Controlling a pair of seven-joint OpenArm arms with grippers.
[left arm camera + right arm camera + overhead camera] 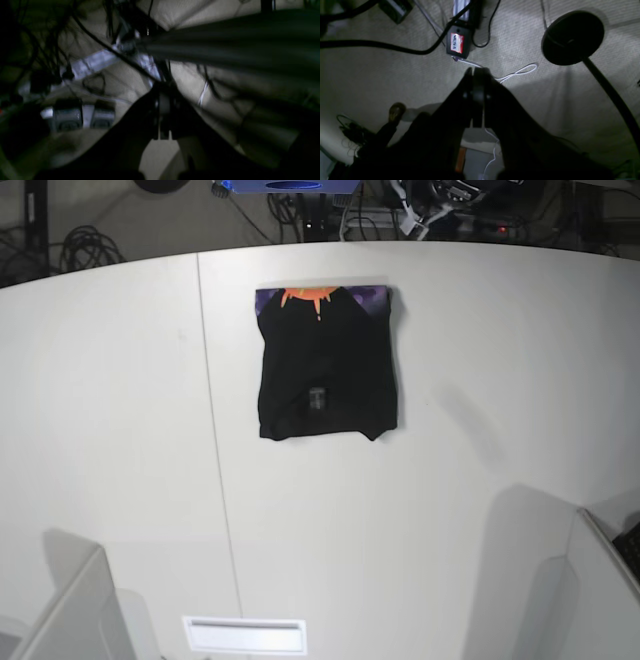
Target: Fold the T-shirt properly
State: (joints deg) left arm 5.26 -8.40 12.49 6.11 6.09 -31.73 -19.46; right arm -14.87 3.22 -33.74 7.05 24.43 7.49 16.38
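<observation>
T-shirt (325, 365) folded on white table (480, 480), small tag unreadable, both pincers clenched empty

Both arms clear of the table, jaws closed.

In my left wrist view the left gripper (163, 110) shows as a dark silhouette, its two fingers pressed together with nothing between them. My right wrist view gives the same for the right gripper (477, 100): fingers meeting along a thin seam, empty. Both wrist cameras point away from the table top. In the base view I see neither arm nor gripper anywhere over the table.
</observation>
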